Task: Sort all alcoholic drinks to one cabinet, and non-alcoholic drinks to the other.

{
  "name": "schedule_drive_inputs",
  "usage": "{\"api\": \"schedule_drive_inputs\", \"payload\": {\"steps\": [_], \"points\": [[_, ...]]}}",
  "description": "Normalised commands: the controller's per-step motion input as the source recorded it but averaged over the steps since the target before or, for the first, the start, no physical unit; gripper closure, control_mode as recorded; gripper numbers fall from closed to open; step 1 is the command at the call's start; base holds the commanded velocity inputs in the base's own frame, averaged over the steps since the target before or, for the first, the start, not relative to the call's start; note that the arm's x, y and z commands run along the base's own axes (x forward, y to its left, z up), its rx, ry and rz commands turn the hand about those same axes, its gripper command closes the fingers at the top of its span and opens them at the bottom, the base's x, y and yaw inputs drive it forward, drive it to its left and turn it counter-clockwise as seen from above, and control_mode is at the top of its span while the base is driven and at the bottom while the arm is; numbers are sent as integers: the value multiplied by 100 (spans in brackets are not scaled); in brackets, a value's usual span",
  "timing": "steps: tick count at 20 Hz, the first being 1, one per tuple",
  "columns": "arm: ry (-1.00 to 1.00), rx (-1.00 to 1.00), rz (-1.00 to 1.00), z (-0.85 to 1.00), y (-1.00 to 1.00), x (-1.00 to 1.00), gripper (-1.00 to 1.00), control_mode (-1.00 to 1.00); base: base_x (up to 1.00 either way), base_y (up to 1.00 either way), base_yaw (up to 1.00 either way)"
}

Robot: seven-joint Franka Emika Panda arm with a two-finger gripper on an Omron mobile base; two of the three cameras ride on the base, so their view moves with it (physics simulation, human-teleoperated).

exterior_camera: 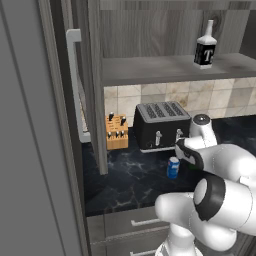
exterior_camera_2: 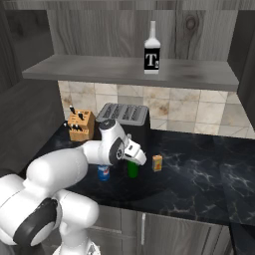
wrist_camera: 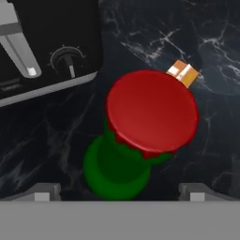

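Observation:
The green bottle (wrist_camera: 117,164) with its red cap (wrist_camera: 150,110) stands upright on the dark counter. My gripper (wrist_camera: 119,192) hangs open right above it, one fingertip (wrist_camera: 44,192) on each side and nothing held. In the right base view my gripper (exterior_camera_2: 133,158) is just over the green bottle (exterior_camera_2: 132,170). The blue can (exterior_camera_2: 103,173) stands left of it and the orange carton (exterior_camera_2: 157,163) to its right. The pale bottle with the "T" label (exterior_camera_2: 152,52) stands on the shelf (exterior_camera_2: 99,69) of the open cabinet. The cabinet door (exterior_camera: 92,75) with its bar handle (exterior_camera: 74,85) stands swung open.
A black toaster (exterior_camera_2: 124,117) sits close behind the green bottle, and a wooden knife block (exterior_camera_2: 81,124) stands left of it. Grey drawers (exterior_camera: 130,222) run under the counter edge. Open marble counter (exterior_camera_2: 209,174) stretches to the right.

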Motion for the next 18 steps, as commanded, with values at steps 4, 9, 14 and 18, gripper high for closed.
{"api": "schedule_drive_inputs", "payload": {"steps": [4, 9, 14, 18], "points": [[-5, 0, 1, -14, -5, 4, -100, -100, 0, 0, 0], [-2, 0, 0, -12, -2, 7, -100, -100, 0, 0, 0], [0, 0, 0, -6, 0, 20, -100, -100, 0, 0, 0], [0, 0, 0, -6, 0, 23, -100, -100, 0, 0, 0]]}}
